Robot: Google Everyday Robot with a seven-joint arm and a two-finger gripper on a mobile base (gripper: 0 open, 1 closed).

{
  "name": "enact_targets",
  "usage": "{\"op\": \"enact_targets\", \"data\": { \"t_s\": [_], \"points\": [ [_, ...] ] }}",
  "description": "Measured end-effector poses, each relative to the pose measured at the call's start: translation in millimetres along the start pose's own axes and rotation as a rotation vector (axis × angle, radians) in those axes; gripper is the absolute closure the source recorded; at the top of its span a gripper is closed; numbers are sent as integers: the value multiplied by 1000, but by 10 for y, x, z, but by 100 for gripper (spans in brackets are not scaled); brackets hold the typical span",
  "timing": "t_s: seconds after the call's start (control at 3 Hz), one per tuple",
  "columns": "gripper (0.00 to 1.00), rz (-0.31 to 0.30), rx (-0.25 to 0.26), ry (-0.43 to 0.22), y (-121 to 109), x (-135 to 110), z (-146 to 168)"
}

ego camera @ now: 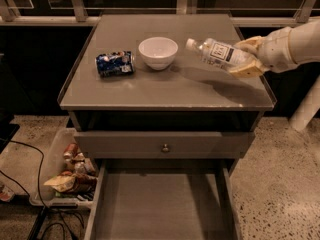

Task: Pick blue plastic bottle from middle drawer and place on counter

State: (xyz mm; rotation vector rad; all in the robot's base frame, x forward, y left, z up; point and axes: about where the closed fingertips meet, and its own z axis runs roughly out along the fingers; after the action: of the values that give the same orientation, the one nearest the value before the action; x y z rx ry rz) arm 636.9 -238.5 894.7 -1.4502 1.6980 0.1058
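Note:
My gripper (248,58) comes in from the right and is shut on the blue plastic bottle (216,52), a clear bottle with a white cap and pale label. The bottle lies tilted, cap pointing left and up, held above the right part of the counter (165,89), with its shadow on the top below it. The middle drawer (160,204) is pulled open below, its flat grey floor bare.
A white bowl (158,52) stands on the counter left of the bottle's cap. A crushed blue-and-white can (115,64) lies left of the bowl. A closed drawer front with a round knob (165,147) is above the open drawer. A bin of snacks (67,171) sits on the floor at left.

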Motion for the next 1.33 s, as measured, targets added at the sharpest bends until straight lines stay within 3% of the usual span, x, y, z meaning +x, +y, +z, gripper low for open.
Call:
{"op": "enact_targets", "data": {
  "t_s": [0.33, 0.67, 1.33],
  "points": [
    [100, 81, -7, -14, -247, 23, 163],
    [100, 154, -46, -7, -234, 117, 329],
    [100, 152, -164, 8, 48, 65, 597]
  ]
}}
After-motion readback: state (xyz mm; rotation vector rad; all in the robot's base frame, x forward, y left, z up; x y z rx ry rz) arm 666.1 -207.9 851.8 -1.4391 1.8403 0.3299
